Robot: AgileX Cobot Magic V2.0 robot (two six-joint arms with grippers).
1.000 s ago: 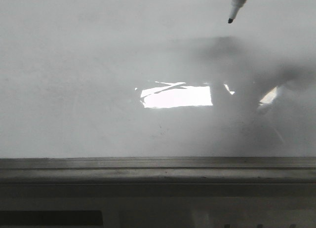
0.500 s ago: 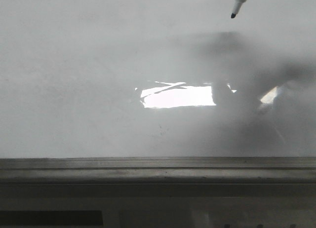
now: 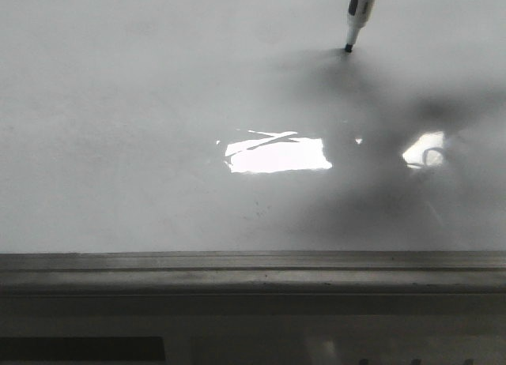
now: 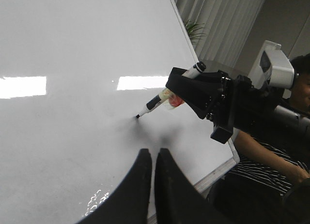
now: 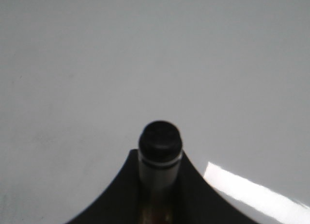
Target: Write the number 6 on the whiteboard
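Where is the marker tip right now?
In the front view the marker tip meets the whiteboard at upper right, beyond the glare patch, held by the right gripper.

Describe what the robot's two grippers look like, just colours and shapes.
Both are black. The left gripper shows two smooth, tapered, curved fingers narrowing to blunt tips. The right gripper has a blocky, angular black body behind wedge-shaped fingers, with a white camera housing mounted on the wrist. I can't make out any cables or markings.
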